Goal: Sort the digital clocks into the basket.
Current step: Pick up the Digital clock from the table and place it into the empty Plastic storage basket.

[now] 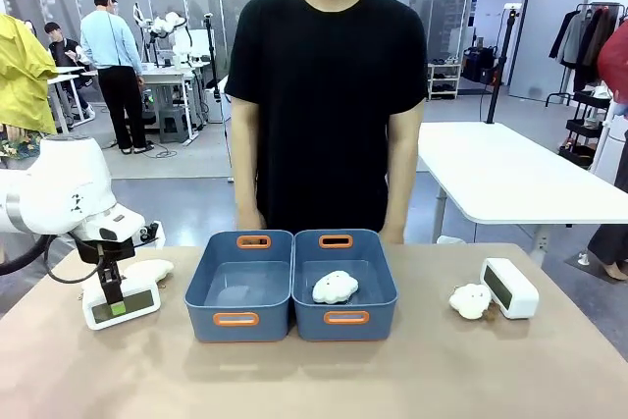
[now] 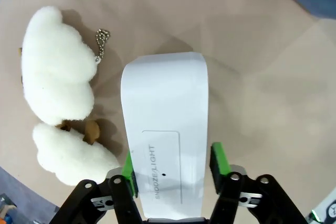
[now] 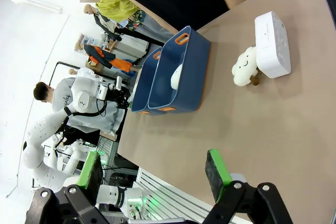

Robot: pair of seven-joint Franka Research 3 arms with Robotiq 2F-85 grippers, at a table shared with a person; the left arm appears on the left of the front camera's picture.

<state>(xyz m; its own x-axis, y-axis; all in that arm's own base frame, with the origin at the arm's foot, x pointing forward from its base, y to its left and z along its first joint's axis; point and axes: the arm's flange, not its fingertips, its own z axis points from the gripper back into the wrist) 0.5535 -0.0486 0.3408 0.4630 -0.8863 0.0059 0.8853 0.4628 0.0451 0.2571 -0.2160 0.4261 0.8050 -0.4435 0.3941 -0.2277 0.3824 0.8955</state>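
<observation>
Left end effector (image 2: 173, 167) is closing around a digital clock (image 2: 164, 98) at its sides on the table (image 2: 262, 77). Next, likely: lift it clear and carry it to the blue basket (image 1: 201, 287).

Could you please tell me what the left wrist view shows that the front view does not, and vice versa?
Left wrist view: SNOOZE/LIGHT print on top of the near clock, and a bead chain on the cloud toy beside it.
Front view: the left basket and right basket, a second cloud toy in the right one, a second clock with a third cloud toy at the right of the table, and the person behind.
Both: the left gripper, jaws straddling the near clock with pads at its sides; whether they grip yet is unclear.
</observation>
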